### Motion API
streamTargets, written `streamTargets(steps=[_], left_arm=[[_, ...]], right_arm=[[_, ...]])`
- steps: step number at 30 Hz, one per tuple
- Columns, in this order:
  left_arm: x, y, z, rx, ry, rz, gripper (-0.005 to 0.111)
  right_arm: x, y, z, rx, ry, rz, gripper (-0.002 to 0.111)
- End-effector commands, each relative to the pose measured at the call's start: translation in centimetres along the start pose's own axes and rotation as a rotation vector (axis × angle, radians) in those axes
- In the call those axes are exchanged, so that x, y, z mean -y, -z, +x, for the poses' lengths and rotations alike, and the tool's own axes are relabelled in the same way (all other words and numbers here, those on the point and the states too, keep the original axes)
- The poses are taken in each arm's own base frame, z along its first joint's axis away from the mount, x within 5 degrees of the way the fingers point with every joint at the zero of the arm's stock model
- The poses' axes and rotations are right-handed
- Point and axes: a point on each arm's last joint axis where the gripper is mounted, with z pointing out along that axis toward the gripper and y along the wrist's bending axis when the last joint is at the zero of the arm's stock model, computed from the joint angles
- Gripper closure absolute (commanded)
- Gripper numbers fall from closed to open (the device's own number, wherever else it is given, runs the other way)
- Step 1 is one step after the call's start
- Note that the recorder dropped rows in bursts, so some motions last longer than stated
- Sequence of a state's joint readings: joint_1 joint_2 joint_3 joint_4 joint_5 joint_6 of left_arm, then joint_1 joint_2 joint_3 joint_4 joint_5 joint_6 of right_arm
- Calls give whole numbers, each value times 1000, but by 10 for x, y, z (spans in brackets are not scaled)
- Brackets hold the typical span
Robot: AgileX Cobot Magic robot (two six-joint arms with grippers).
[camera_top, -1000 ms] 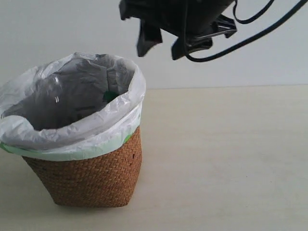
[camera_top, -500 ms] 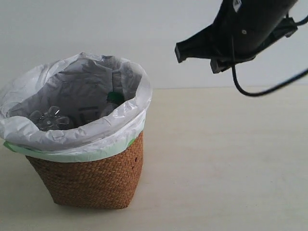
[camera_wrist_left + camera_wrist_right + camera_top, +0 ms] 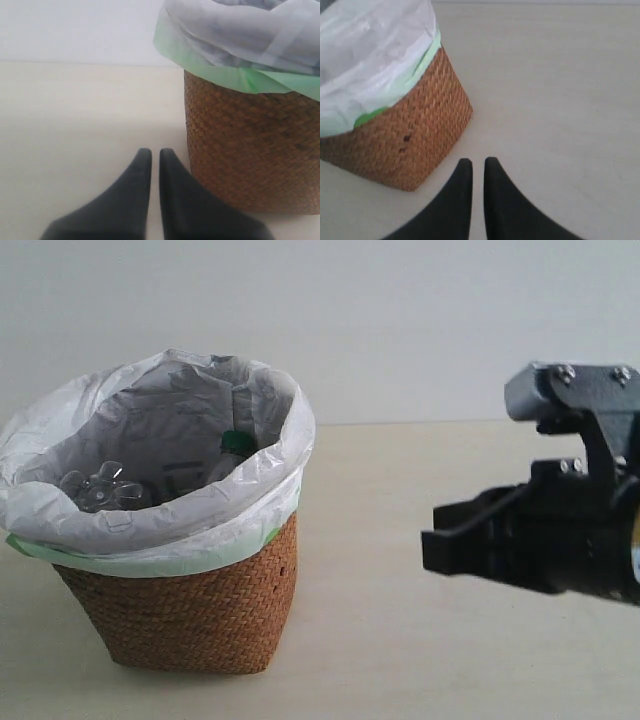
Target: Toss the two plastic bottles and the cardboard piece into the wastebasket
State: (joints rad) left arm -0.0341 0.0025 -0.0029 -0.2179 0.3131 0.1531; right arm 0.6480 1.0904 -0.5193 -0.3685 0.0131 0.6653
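Since a clear bottle (image 3: 100, 487) and a green cap (image 3: 238, 443) show inside the basket (image 3: 190, 610), the throwing job looks partly or all done. I cannot tell if that is one bottle or two. The cardboard shows nowhere, not on the table (image 3: 420, 460) and not in the bag (image 3: 150, 530). The right gripper (image 3: 436, 537) hangs low at 3 o'clock from the basket, well apart from it, fingers together and holding nothing. The left gripper (image 3: 151, 152) hangs beside the basket, fingers together too, empty. Next, I think the arms must look for anything left out. If nothing is left, they can rest.
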Motion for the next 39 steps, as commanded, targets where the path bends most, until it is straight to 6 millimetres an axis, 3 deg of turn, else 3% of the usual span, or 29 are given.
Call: streamTargets(steps=[1,6,23,26,32,36,39], left_arm=[[0,0,1,1,8,-4,101],[0,0,1,1,8,-4,101],[0,0,1,1,8,-4,101],[0,0,1,1,8,-4,101],[0,0,1,1,8,-4,101],[0,0,1,1,8,-4,101],[0,0,1,1,8,-4,101]], right_arm=[[8,11,29,-38,-18,7,104],[15,13,41,-110,-22,57,104],[14,16,39,-92,-23,54,104],[13,31,33,-36,3,45,104],[16,78,24,175,25,25,104],[27,104,33,332,-62,49,104],[34,113,48,416,-99,60,104]])
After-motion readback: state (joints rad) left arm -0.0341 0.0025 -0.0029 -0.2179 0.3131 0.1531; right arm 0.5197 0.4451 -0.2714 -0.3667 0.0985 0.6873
